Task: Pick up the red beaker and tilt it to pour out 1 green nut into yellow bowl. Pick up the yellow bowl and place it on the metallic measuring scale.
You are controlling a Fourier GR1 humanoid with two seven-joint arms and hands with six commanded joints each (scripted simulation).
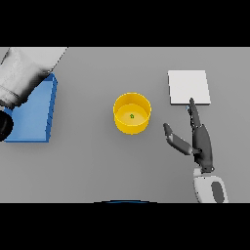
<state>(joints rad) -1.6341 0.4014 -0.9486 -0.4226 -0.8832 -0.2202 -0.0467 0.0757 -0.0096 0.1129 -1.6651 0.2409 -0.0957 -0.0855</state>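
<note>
Yellow bowl (pixel 132 113) w/ green nut (pixel 132 116); right hand (pixel 202 144) beside it, fingers straight, spread.

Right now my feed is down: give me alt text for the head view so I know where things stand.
A yellow bowl with one green nut inside sits mid-table. The right robot hand rests open to its right, fingers pointing at the flat metallic scale. A blue tray lies far left, partly covered by the left arm; the left robot hand is barely visible.

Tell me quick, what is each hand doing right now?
Left hand: at the left edge, cannot be told.
Right hand: open, fingers straight, holding nothing.
</note>
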